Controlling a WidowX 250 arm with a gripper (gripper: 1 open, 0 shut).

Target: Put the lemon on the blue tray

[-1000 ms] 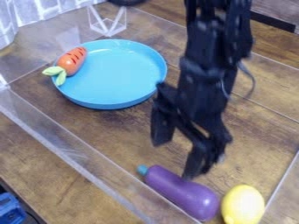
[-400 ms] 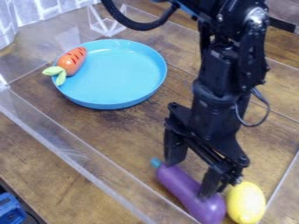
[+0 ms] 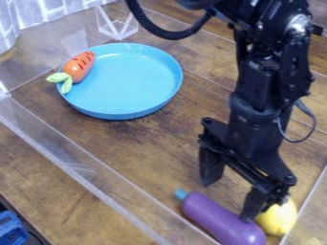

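The pincer (image 3: 254, 192) hangs wide open and empty over the lemon (image 3: 277, 216), which looks light, hard and slippery; gripping across its narrow middle seems safest.

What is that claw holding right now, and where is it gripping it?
Nothing. The gripper is open, its fingers coming down around the lemon, beside the eggplant.

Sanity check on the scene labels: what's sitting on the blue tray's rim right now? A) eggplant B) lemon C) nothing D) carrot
D: the orange carrot with green leaves lies across the left rim of the blue tray, while the lemon and purple eggplant lie on the table near the bottom right, under the open gripper.
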